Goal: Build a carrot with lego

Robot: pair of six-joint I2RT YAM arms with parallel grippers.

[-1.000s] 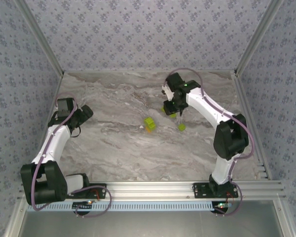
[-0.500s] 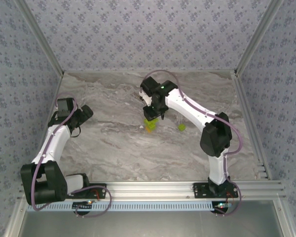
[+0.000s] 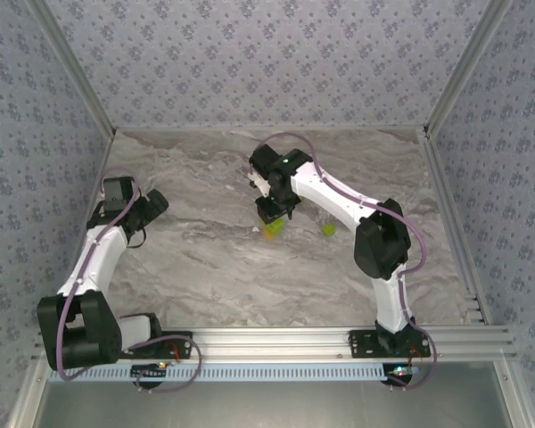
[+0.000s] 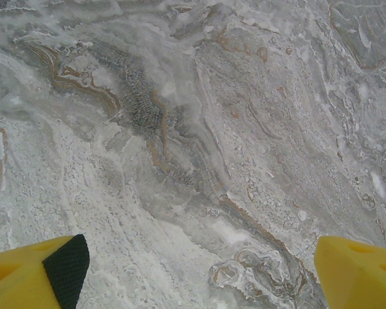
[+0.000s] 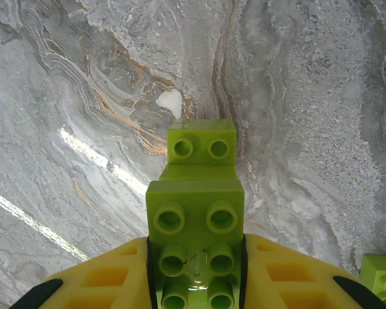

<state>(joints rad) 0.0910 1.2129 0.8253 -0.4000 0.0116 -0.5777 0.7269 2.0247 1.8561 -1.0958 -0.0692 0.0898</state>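
In the right wrist view my right gripper [image 5: 195,273] is shut on a lime-green lego brick [image 5: 194,222], its yellow fingers [image 5: 109,277] pressing both sides. A smaller lime-green brick [image 5: 201,147] joins it lower down at the far end, close to the marble table. From above, the right gripper [image 3: 275,214] sits over this green lego stack [image 3: 272,230] at mid-table. Another lime-green brick [image 3: 327,229] lies loose to its right, and its corner shows in the wrist view [image 5: 381,277]. My left gripper [image 3: 152,207] hangs open over bare table at the left. The orange brick shows from above, beside the green stack.
The marble table [image 3: 205,267] is boxed in by patterned walls at the back and on both sides. An aluminium rail [image 3: 276,343] runs along the near edge by the arm bases. The left fingertips [image 4: 32,277] frame bare marble.
My right arm has swung left, from above the loose green brick to the green stack at mid-table. The left arm has stayed still.
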